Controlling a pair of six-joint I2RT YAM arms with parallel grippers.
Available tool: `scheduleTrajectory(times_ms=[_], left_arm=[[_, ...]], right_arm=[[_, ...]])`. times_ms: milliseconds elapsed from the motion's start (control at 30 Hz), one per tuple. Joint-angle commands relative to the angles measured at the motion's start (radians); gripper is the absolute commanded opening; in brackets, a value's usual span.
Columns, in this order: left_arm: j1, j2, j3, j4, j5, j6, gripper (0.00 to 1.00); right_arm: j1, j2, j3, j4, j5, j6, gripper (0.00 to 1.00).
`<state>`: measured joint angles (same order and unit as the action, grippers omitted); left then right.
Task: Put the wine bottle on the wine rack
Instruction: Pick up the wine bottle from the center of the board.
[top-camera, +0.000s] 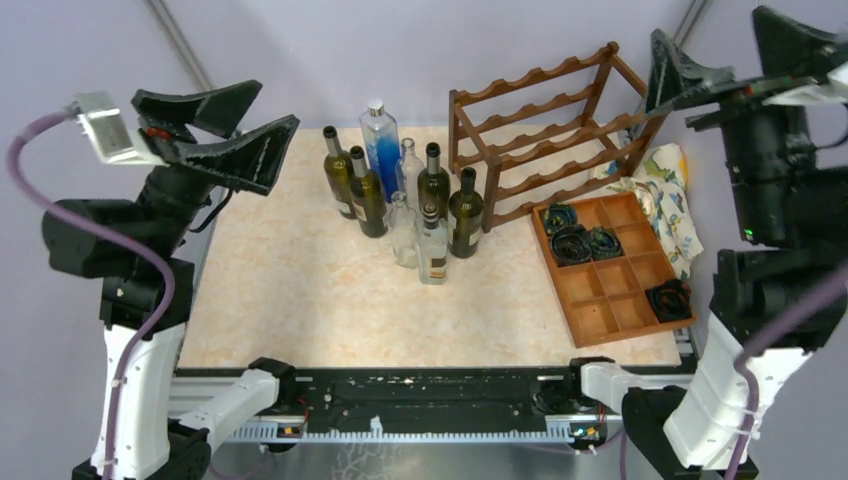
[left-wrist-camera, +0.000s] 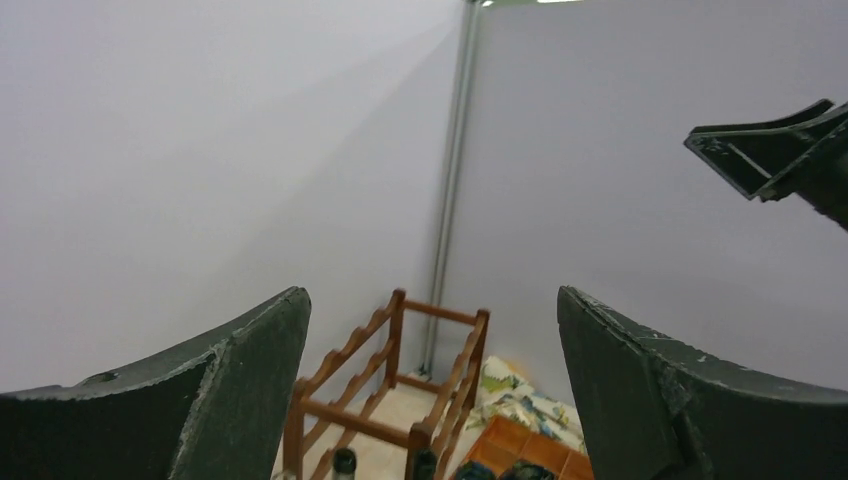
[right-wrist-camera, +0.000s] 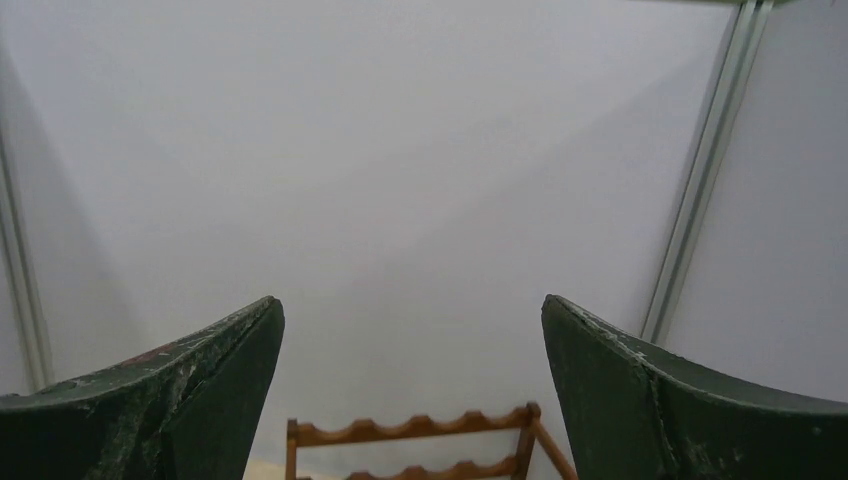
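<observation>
Claws both spread wide and empty: my left gripper (left-wrist-camera: 430, 300) and right gripper (right-wrist-camera: 410, 310) hang high, aimed at the wall. Nothing is begun, I judge. Next I must dip to a wine bottle (top-camera: 465, 212), upright in the mid-table cluster well below me, beside the wine rack (top-camera: 545, 135).

Your left gripper (left-wrist-camera: 430, 293) points at the far corner, its fingers (left-wrist-camera: 230, 390) spread wide apart. Between them you see the wine rack (left-wrist-camera: 395, 335) standing near the metal corner post (left-wrist-camera: 450, 190). Two bottle tops (left-wrist-camera: 343, 462) poke up at the bottom edge. Right of the rack lie a patterned cloth (left-wrist-camera: 520, 400) and a wooden tray (left-wrist-camera: 530, 452). The right gripper (left-wrist-camera: 765, 160) hangs at upper right.
</observation>
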<state>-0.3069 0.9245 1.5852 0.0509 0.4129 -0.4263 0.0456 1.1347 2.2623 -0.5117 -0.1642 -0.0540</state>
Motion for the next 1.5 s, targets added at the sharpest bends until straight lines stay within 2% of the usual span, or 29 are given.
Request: scheduleTrajectory(times_ms=[0, 133, 300, 400, 567, 733, 933, 1167, 1233, 1300, 1367, 1400, 1467], left_arm=[[0.063, -0.018, -0.069, -0.086, -0.051, -0.013, 0.99], [0.123, -0.046, -0.141, -0.144, -0.074, -0.034, 0.99], [0.186, -0.077, -0.222, -0.198, -0.070, -0.086, 0.99], [0.213, -0.103, -0.277, -0.187, -0.043, -0.137, 0.98], [0.244, -0.146, -0.370, -0.119, 0.034, -0.250, 0.98], [0.259, -0.113, -0.369, -0.146, 0.203, -0.336, 0.99], [0.264, -0.047, -0.302, -0.224, 0.324, -0.340, 0.99], [0.257, -0.017, -0.308, -0.259, 0.383, -0.320, 0.99], [0.185, 0.013, -0.283, -0.285, 0.333, -0.269, 0.99], [0.008, 0.079, -0.233, -0.331, 0.174, -0.183, 0.99], [-0.258, 0.195, -0.092, -0.426, 0.000, -0.056, 0.98], [-0.342, 0.267, 0.014, -0.479, -0.048, -0.011, 0.99], [-0.420, 0.367, 0.168, -0.532, -0.062, 0.036, 0.99]], right_arm=[[-0.035, 0.029, -0.092, -0.067, 0.047, 0.028, 0.98], [-0.064, 0.020, -0.222, -0.076, 0.020, 0.029, 0.98], [-0.094, -0.053, -0.460, -0.004, -0.161, -0.054, 0.98], [-0.110, -0.070, -0.568, -0.033, -0.252, -0.093, 0.98], [-0.128, -0.066, -0.643, -0.153, -0.384, -0.180, 0.98], [-0.135, -0.086, -0.709, -0.212, -0.459, -0.241, 0.98], [-0.141, -0.086, -0.733, -0.301, -0.505, -0.291, 0.98], [-0.144, -0.097, -0.771, -0.279, -0.538, -0.256, 0.98], [-0.144, -0.095, -0.778, -0.261, -0.548, -0.235, 0.98], [-0.145, -0.090, -0.771, -0.255, -0.565, -0.244, 0.98], [-0.146, -0.087, -0.757, -0.260, -0.556, -0.259, 0.98], [-0.146, -0.087, -0.750, -0.264, -0.545, -0.260, 0.98], [-0.146, -0.090, -0.740, -0.279, -0.537, -0.286, 0.98]])
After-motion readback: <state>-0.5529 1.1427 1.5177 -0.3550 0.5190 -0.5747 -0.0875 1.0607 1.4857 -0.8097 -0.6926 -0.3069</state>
